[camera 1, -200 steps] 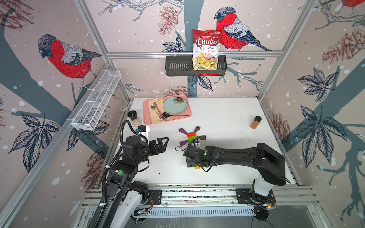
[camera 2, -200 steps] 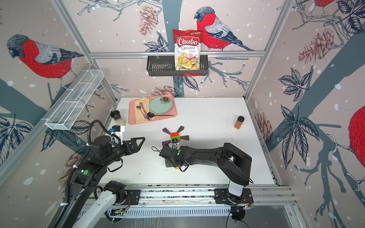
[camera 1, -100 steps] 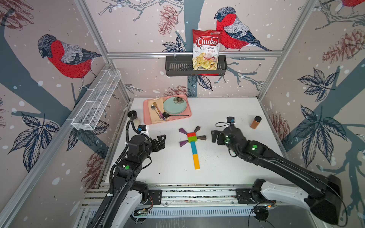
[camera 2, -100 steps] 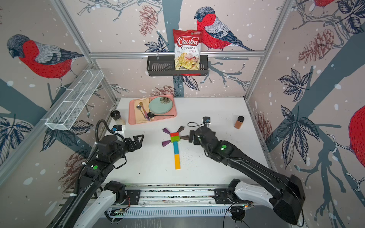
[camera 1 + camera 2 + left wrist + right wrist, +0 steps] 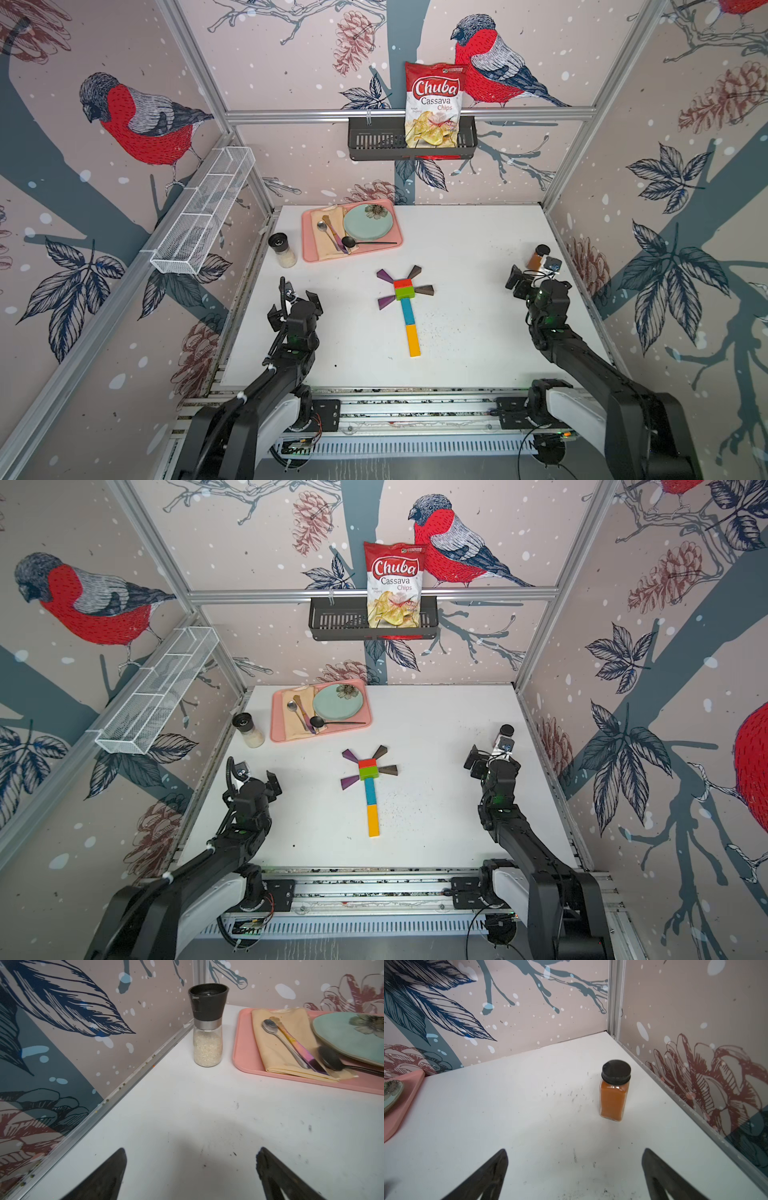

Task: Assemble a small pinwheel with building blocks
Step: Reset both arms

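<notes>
- Since the earlier frames, the right arm has swung off the pinwheel to the worktop's right edge. The left arm has drawn back toward the left wall.
- In both top views the pinwheel (image 5: 405,299) (image 5: 370,779) lies flat mid-worktop (image 5: 478,249). A red block sits on a green block as the hub, with 2 purple wedges on one side and 2 brown wedges on the other. A blue bar and then a yellow bar form the stick. All 8 blocks are placed and none lies loose, so I judge the build finished.
- In the same views the left pincer (image 5: 293,303) (image 5: 253,777) and right pincer (image 5: 525,278) (image 5: 484,762) stand well apart from the pinwheel.
- In the left wrist view the left pincer (image 5: 191,1151) is spread wide over bare worktop and holds nothing. A grinder (image 5: 207,1026) and pink tray (image 5: 245,1064) lie ahead; the pinwheel is out of sight.
- In the right wrist view the right pincer (image 5: 574,1151) is likewise wide and empty. A spice jar (image 5: 614,1093) stands ahead.
</notes>
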Robot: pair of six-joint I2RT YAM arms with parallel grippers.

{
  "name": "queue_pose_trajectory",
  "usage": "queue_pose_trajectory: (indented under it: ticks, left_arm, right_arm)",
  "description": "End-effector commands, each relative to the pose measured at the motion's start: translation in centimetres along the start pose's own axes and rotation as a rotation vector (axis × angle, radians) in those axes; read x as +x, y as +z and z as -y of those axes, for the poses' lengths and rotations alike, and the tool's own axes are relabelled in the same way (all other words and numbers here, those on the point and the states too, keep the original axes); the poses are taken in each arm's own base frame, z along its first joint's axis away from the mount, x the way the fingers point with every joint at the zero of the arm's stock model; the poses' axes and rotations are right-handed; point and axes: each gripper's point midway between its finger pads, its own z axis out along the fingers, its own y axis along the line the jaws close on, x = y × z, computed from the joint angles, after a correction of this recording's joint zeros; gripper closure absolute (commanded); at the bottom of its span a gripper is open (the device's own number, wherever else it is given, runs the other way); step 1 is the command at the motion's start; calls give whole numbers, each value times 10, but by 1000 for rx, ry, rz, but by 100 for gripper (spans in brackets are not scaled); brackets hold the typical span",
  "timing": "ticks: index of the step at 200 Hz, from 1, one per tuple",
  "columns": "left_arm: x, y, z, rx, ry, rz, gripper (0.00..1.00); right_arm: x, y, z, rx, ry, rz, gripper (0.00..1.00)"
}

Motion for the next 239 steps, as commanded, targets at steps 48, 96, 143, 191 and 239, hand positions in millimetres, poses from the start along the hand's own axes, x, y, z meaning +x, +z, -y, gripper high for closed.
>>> queue_pose_trajectory:
  ticks: [48,96,143,191,239]
  left_arm:
    - [-61,18,13,247,-208,304,2]
    - [-53,25,55,440,-79,246,2]
    - [-48,39,78,513,1,193,1]
    - [-47,45,84,480,32,168,1]
    - [-46,44,91,504,55,160,1]
  right_arm:
    - [-11,14,-10,-122,-58,204,0]
    - [3,33,-19,-174,-87,139,0]
    - [3,34,-19,-171,-89,130,1]
    - [5,35,-19,-170,-89,124,0]
    - [5,34,-19,-169,-89,124,1]
